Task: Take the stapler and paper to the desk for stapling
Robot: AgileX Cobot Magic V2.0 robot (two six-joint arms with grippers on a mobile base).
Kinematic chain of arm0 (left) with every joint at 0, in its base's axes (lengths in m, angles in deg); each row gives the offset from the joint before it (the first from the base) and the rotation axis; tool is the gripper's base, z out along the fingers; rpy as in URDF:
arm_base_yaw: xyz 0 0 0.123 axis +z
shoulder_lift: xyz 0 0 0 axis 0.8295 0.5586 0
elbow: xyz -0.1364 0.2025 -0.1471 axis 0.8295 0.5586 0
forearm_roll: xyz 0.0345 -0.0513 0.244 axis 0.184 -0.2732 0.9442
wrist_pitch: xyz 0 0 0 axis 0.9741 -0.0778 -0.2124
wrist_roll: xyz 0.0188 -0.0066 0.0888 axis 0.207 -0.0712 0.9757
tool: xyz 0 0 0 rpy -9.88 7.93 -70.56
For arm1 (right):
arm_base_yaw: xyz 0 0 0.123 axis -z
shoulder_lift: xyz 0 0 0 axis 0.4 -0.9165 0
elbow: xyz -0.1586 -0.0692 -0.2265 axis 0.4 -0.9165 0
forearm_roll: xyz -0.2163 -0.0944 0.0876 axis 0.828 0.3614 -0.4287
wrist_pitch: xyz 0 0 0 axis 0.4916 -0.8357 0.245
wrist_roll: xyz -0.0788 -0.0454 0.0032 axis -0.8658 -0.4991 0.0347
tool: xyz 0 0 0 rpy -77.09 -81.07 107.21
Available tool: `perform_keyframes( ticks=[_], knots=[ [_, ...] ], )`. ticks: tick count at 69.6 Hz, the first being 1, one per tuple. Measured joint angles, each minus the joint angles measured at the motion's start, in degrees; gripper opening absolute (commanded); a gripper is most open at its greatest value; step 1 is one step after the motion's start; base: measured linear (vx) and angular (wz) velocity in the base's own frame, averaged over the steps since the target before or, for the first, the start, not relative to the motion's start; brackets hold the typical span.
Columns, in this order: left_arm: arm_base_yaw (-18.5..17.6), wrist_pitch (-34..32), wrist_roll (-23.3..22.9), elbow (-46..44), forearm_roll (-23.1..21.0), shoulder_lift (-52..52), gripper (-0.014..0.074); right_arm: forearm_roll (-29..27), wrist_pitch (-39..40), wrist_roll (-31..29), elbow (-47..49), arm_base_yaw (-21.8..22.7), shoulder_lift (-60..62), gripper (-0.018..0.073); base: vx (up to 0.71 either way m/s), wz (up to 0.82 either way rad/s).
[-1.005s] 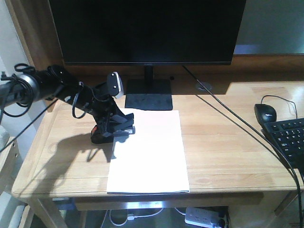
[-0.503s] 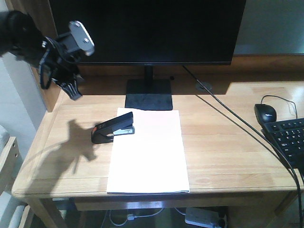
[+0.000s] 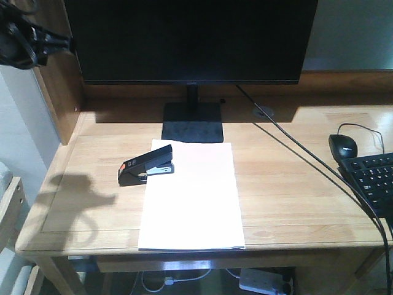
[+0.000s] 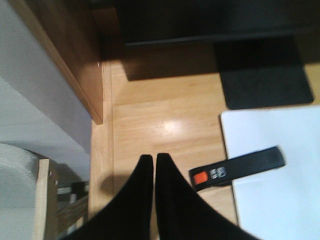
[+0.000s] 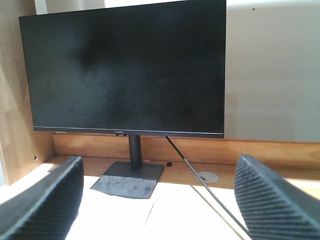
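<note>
The black stapler (image 3: pixel 146 166) with its orange-red tab lies on the desk (image 3: pixel 288 178), its front end over the top left corner of the paper (image 3: pixel 193 203). In the left wrist view, my left gripper (image 4: pixel 152 158) is shut with nothing in it. It hangs high above the bare wood, to the left of the stapler (image 4: pixel 237 167) and the paper (image 4: pixel 280 200). Only part of my left arm (image 3: pixel 31 43) shows at the front view's top left edge. My right gripper (image 5: pixel 159 165) is open and empty, low over the desk and facing the monitor.
A large black monitor (image 3: pixel 190 37) on a stand (image 3: pixel 191 121) fills the back of the desk, with a cable (image 3: pixel 295 147) running to the right. A black mouse (image 3: pixel 343 145) and keyboard (image 3: pixel 374 178) sit at the right edge. A wooden side panel (image 3: pixel 58 98) rises at the left.
My left gripper came off the stapler and rose up and to the left, away from the desk. The stapler stays where it was set, at the paper's corner.
</note>
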Motion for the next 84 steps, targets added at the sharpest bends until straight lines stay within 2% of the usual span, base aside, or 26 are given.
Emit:
perform_keyframes(
  ticks=[8, 22, 37, 39, 44, 50, 60, 73, 84],
  knots=[
    [0.00, -6.95, -2.45, 6.54, 0.23, -6.47, -0.0006, 0.00, 0.00, 0.00, 0.00, 0.00, 0.00, 0.0578, 0.00, 0.00],
    [0.00, -22.85, -2.77, 25.12, 0.38, -21.16, -0.0006, 0.00, 0.00, 0.00, 0.00, 0.00, 0.00, 0.0578, 0.00, 0.00],
    [0.00, -30.28, -2.53, 42.90, 0.43, -37.08, -0.0006, 0.00, 0.00, 0.00, 0.00, 0.00, 0.00, 0.0578, 0.00, 0.00],
    [0.00, -32.35, -2.47, 48.82, 0.43, -42.07, -0.0006, 0.00, 0.00, 0.00, 0.00, 0.00, 0.00, 0.0578, 0.00, 0.00],
    [0.00, -34.25, -2.22, 54.50, 0.43, -47.87, -0.0006, 0.00, 0.00, 0.00, 0.00, 0.00, 0.00, 0.0578, 0.00, 0.00],
    [0.00, -35.65, -1.50, 60.59, 0.45, -55.62, -0.0006, 0.00, 0.00, 0.00, 0.00, 0.00, 0.00, 0.0578, 0.00, 0.00],
    [0.00, -35.18, 2.30, 68.74, 0.50, -67.24, -0.0006, 0.00, 0.00, 0.00, 0.00, 0.00, 0.00, 0.0578, 0.00, 0.00],
    [0.00, -28.69, 3.10, 74.66, -2.84, -78.08, -0.0006, 0.00, 0.00, 0.00, 0.00, 0.00, 0.00, 0.0578, 0.00, 0.00],
    [0.00, -23.25, 3.63, 75.82, -2.94, -81.33, -0.0006, 0.00, 0.00, 0.00, 0.00, 0.00, 0.00, 0.0578, 0.00, 0.00]
  ],
)
